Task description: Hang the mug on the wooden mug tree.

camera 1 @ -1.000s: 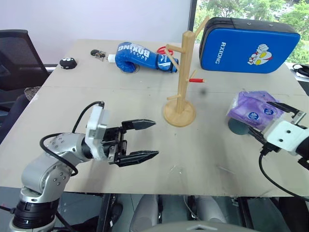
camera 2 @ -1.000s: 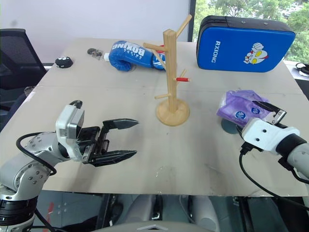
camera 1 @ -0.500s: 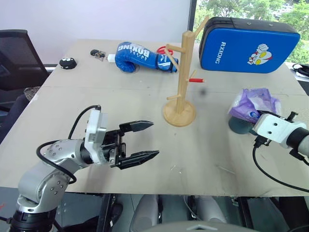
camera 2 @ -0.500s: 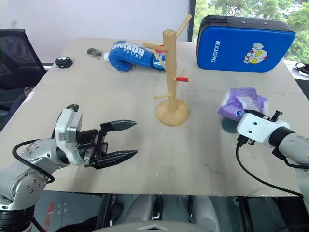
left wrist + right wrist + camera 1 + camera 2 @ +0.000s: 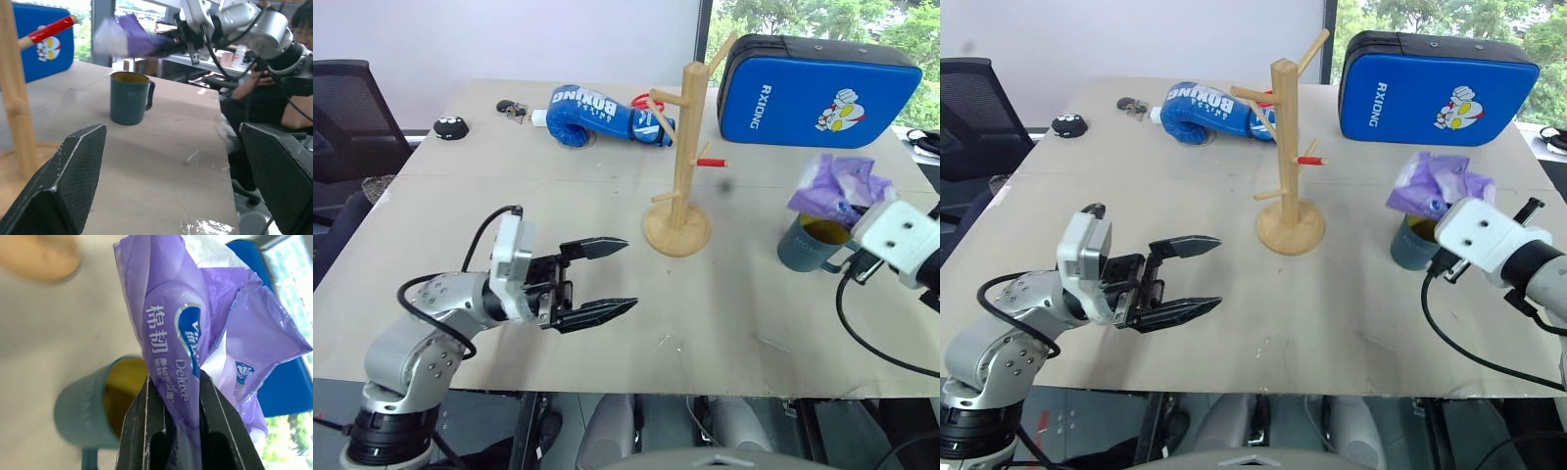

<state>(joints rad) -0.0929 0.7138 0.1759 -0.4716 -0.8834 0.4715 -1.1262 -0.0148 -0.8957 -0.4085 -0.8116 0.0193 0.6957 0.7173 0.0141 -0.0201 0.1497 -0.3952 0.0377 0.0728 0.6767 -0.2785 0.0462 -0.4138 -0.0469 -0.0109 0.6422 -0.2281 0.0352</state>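
Mug [image 5: 811,245] stands upright on the bench [image 5: 607,196], at about 3 o'clock from the wooden mug tree [image 5: 678,157] and well apart from it. It is dark teal outside and yellow inside, and its loop handle sticks out to one side, as the left wrist view shows.

Just above the mug, the right pincer [image 5: 171,396] is pinched tight on the purple tissue pack [image 5: 842,186], so the mug's mouth is bare and free.

The left pincer [image 5: 607,279] hangs over the bench at about 8 o'clock from the tree. Its 2 black fingers are spread wide and hold nothing.

The mug looks hard and stiff, not too heavy, and likely smooth and a bit slippery. It could chip or break if it falls. A good place to grab it is probably the rim wall, on the side away from the handle. Then the loop stays free to slide over 1 of the tree's slanted pegs.
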